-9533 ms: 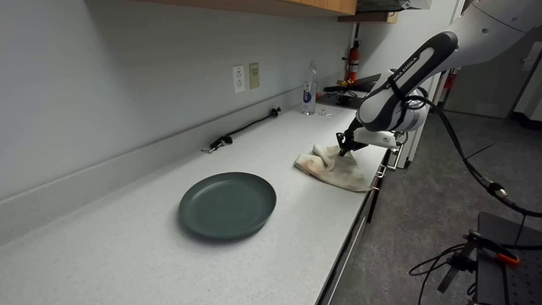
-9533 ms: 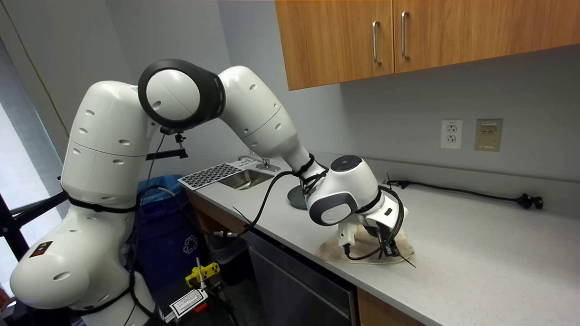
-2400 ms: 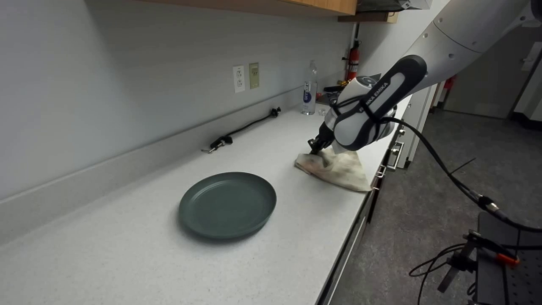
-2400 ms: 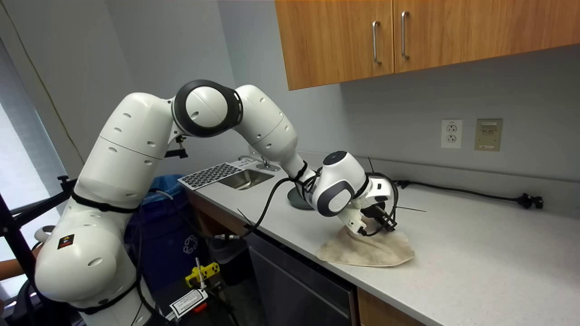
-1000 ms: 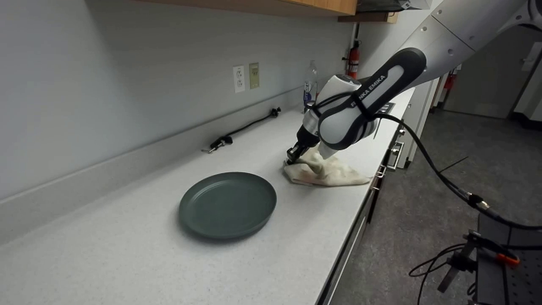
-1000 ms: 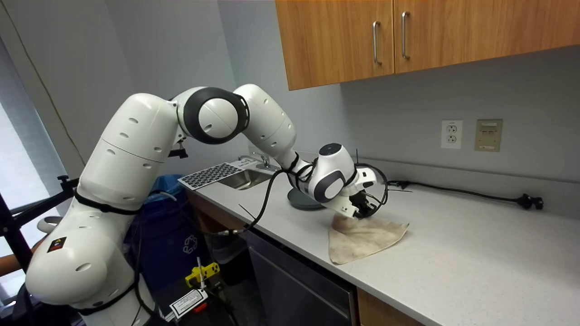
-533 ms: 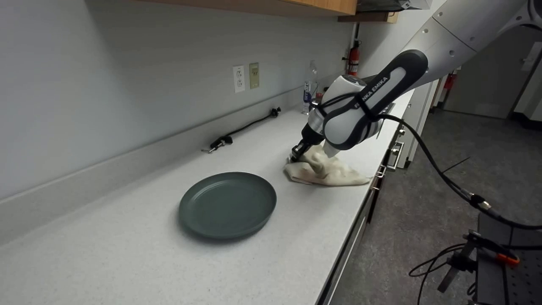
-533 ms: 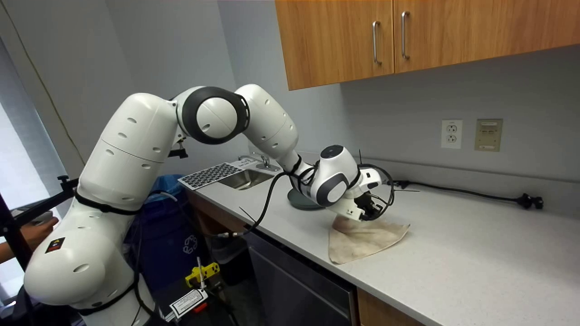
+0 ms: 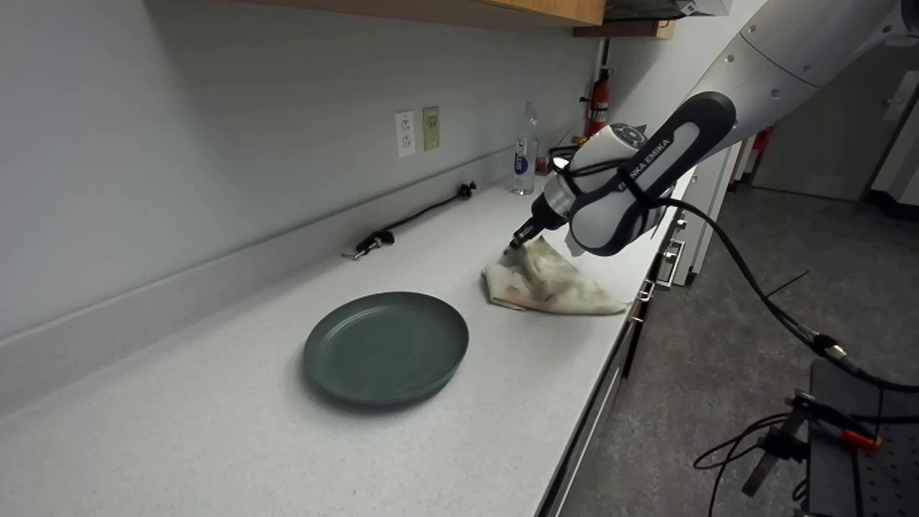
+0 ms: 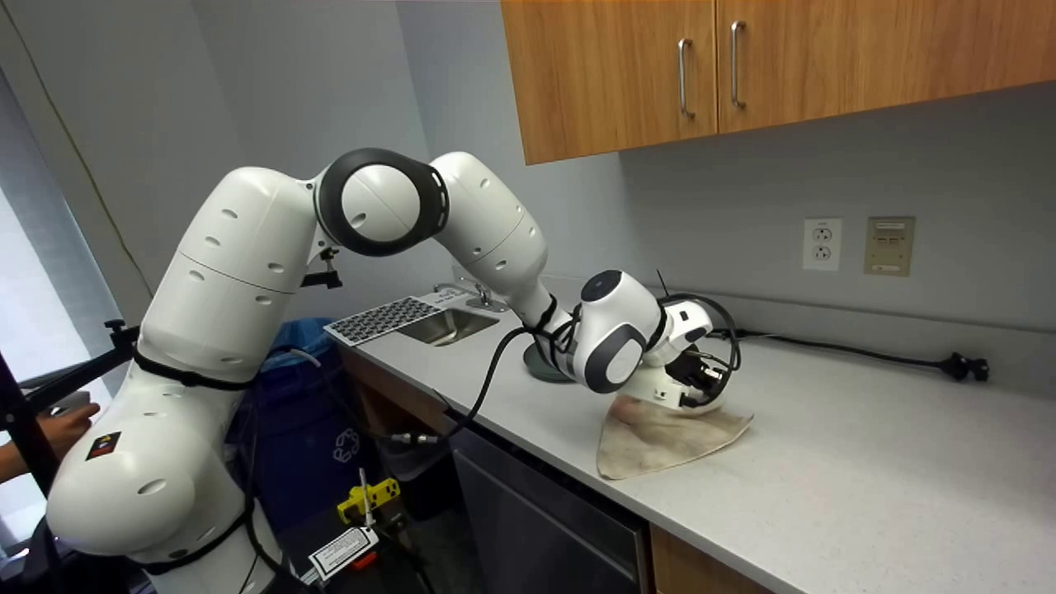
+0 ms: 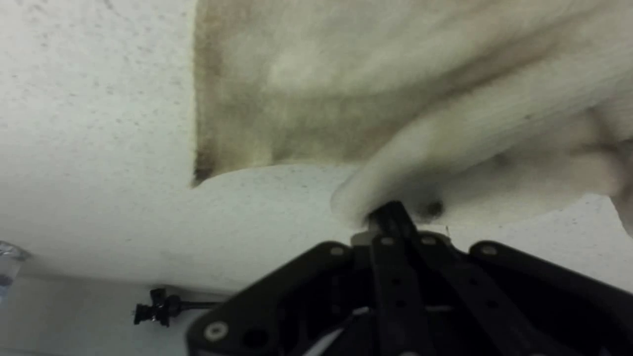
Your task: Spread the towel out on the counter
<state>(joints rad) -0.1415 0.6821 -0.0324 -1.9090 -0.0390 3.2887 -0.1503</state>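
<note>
At upper middle in an exterior view, clear bottle (image 9: 525,154), upright. Left of center in an exterior view, blue bag (image 10: 304,332) inside bin (image 10: 305,412). On counter (image 9: 251,431), right of center, cream towel (image 9: 553,289), stained, rumpled; pinched at raised fold by gripper (image 9: 514,245), narrow.

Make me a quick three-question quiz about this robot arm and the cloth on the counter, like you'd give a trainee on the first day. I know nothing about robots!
1. Multiple choice: what do the shut jaws seem to be pinching?
A) a cabinet handle
B) the towel
C) the bottle

2. True or false: the towel is spread perfectly flat.

3. Fill in the blank: the round plate resting on the counter is dark ____.

Key:
1. B
2. False; it is folded and creased, with part of it raised at the jaws.
3. green
</note>
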